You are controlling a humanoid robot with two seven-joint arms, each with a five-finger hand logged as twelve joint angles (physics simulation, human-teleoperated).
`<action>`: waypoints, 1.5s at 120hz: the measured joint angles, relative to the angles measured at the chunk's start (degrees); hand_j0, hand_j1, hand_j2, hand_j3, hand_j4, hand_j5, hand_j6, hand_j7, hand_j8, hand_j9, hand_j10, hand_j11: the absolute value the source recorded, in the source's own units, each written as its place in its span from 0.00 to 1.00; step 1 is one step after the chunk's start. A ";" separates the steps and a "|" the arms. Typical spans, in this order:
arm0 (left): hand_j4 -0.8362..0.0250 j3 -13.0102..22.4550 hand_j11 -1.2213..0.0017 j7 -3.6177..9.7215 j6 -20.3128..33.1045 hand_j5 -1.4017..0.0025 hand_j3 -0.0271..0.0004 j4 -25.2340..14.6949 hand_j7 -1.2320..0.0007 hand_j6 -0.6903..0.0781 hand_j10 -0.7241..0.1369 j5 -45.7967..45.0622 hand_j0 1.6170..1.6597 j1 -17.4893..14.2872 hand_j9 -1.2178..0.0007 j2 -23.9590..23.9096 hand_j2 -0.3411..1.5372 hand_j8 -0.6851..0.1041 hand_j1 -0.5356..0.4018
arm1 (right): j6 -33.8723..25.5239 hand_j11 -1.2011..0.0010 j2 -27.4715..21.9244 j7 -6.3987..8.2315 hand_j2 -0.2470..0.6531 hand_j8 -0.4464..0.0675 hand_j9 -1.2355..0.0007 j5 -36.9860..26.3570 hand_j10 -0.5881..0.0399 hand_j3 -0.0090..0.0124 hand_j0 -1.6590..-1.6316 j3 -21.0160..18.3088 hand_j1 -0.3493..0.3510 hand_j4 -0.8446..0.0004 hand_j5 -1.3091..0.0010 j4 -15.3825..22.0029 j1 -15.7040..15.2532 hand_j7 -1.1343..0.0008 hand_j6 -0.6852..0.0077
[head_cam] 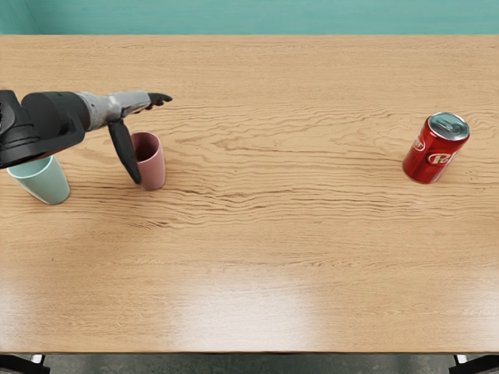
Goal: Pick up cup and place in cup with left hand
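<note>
My left hand (147, 139) reaches in from the picture's left edge, open, its fingers stretched to the right and its thumb pointing down toward the viewer. The pink cup (153, 167) stands upright on the table, with the thumb in front of its left side; whether they touch I cannot tell. Further left, a mint green cup (47, 182) stands upright, its rim partly covered by the forearm. The hand holds nothing.
A red soda can (429, 162) stands on the wooden table (257, 226) at the right. The table's front edge runs along the bottom, and a teal surface lies beyond its back edge.
</note>
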 joint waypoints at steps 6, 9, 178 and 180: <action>0.93 0.37 0.96 0.00 0.49 0.97 0.99 0.14 0.97 0.85 0.80 0.64 0.96 0.10 0.96 -0.05 0.19 0.82 0.90 | 0.00 1.00 0.00 0.00 0.27 0.87 1.00 -0.01 0.94 0.42 0.04 0.00 0.00 1.00 1.00 0.00 0.00 1.00 0.99; 0.92 0.51 0.95 0.00 0.88 0.96 0.99 0.20 0.95 0.84 0.79 0.87 0.96 0.32 0.95 -0.08 0.19 0.81 0.89 | 0.00 1.00 0.00 0.00 0.27 0.87 1.00 -0.01 0.94 0.42 0.04 0.00 0.00 1.00 1.00 0.00 0.01 1.00 0.99; 0.44 5.51 0.54 0.00 7.75 0.62 0.99 4.24 0.57 0.45 0.44 3.08 0.94 1.42 0.55 -2.55 0.25 0.51 0.40 | 0.00 1.00 0.00 0.00 0.27 0.87 1.00 0.01 0.94 0.42 0.04 0.00 0.00 1.00 1.00 0.00 0.00 1.00 0.99; 0.44 5.53 0.53 0.01 7.72 0.61 0.99 4.20 0.56 0.47 0.45 3.04 0.93 1.42 0.54 -2.55 0.25 0.53 0.39 | 0.00 1.00 0.00 0.00 0.27 0.87 1.00 0.00 0.94 0.42 0.04 0.00 0.00 1.00 1.00 0.00 0.00 1.00 0.99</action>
